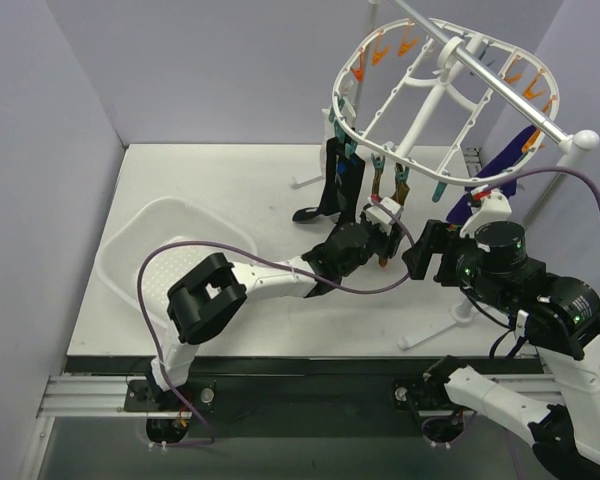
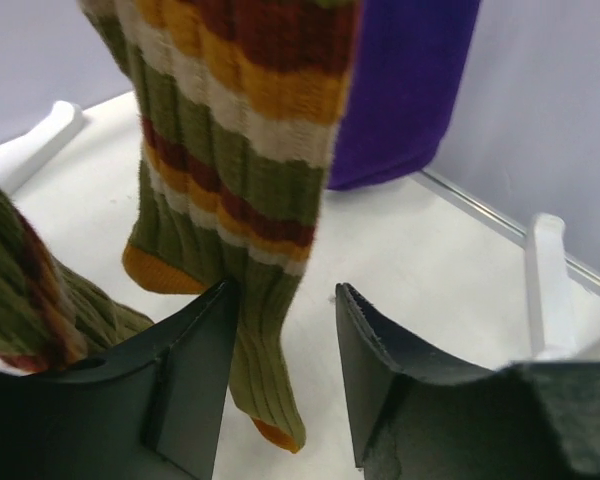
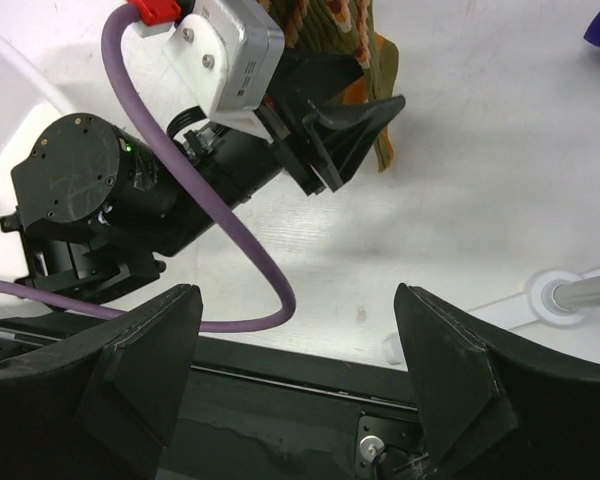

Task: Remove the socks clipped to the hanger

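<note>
The left pincer (image 2: 285, 300) is released. Its two black fingers (image 2: 195, 370) stand apart, and the lower end of a striped sock (image 2: 240, 150) hangs down between them. The sock lies close against the left finger, while a clear gap shows between it and the right finger, so nothing is clamped. Its orange toe dips below the fingertips; whether it reaches the table (image 2: 430, 250) cannot be told. A second striped sock (image 2: 20, 280) hangs just left of the pincer, outside the jaws. A purple sock (image 2: 405, 90) hangs farther back and to the right.

Seen from above, the left pincer (image 1: 385, 243) sits under the near rim of the hanger (image 1: 400, 158), at the bottom of the two striped socks, which dangle from clips on that rim. Black socks (image 1: 340, 185) hang from the rim just left of them. The purple sock (image 1: 463, 208) hangs at the hanger's right side, apart from the left pincer. The hanger is tilted and hangs from a metal bar (image 1: 500, 95).

The right pincer (image 3: 298, 300) is released too, its fingers spread wide over bare table, gripping nothing. From above, the right pincer (image 1: 420, 250) faces the left one from just to its right, near but not touching, and no sock lies within its jaws. A white tub (image 1: 130, 250) rests on the table's left side, well apart from both pincers and from the hanger.
</note>
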{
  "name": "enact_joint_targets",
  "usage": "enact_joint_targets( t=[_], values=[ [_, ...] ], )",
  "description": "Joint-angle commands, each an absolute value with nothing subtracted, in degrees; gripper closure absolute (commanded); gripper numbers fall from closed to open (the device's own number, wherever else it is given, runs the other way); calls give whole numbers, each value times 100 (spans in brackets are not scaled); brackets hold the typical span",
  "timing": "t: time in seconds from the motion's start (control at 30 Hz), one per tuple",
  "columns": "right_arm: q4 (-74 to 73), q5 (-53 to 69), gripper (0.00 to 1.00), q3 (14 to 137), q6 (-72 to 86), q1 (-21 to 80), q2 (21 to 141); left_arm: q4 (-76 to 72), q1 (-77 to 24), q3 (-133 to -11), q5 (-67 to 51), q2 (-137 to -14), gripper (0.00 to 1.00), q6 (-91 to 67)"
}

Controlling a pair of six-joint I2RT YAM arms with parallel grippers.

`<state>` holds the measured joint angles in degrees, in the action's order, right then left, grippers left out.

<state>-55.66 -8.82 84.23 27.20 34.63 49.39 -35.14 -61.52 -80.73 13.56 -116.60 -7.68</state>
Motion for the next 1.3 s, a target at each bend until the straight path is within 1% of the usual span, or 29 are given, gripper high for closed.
enact_joint_targets(
  t=[0.0, 0.03, 0.07, 0.1, 0.17, 0.2, 0.3, 0.43, 0.63, 0.73, 0.83, 1.07, 1.27],
  values=[
    [-5537, -1335, 20, 8648, 2839, 3621, 5062, -3586, -6100, -8647, 1872, -11997, 50, -431],
    [-5563, -1406, 20, 8675, 2865, 3647, 5106, -3612, -6100, -8701, 1889, -12032, 54, -413],
    [-5581, -1554, 20, 8701, 2891, 3674, 5115, -3621, -6100, -8736, 1855, -12067, 63, -361],
    [-5590, -1617, 20, 8753, 2900, 3709, 5133, -3630, -6100, -8771, 1854, -12067, 67, -343],
    [-5634, -1740, 20, 8806, 2909, 3726, 5168, -3630, -6117, -8772, 1854, -12024, 77, -308],
    [-5642, -1853, 20, 8859, 2909, 3727, 5185, -3621, -6117, -8754, 1863, -11980, 87, -308],
    [-5704, -2003, 20, 8956, 2918, 3727, 5299, -3604, -6187, -8430, 1793, -11681, 100, -290],
    [-5722, -2127, 20, 9105, 2874, 3735, 5502, -3480, -6433, -7921, 1627, -10971, 100, -404],
    [-5722, -2241, 26, 9518, 2804, 3762, 5800, -3314, -6864, -7357, 1328, -10092, 100, -554],
    [-5713, -2198, 28, 9773, 2795, 3779, 5923, -3208, -7031, -7129, 1371, -9784, 100, -676],
    [-5713, -2162, 30, 9975, 2725, 3797, 6082, -3094, -7136, -7023, 1353, -9607, 100, -721],
    [-5722, -1986, 29, 10397, 2733, 3867, 6381, -3041, -7303, -6803, 1310, -9361, 100, -993],
    [-5765, -2232, 29, 10722, 2970, 3937, 6776, -3024, -7497, -6697, 1283, -9237, 100, -1107]
  ],
)
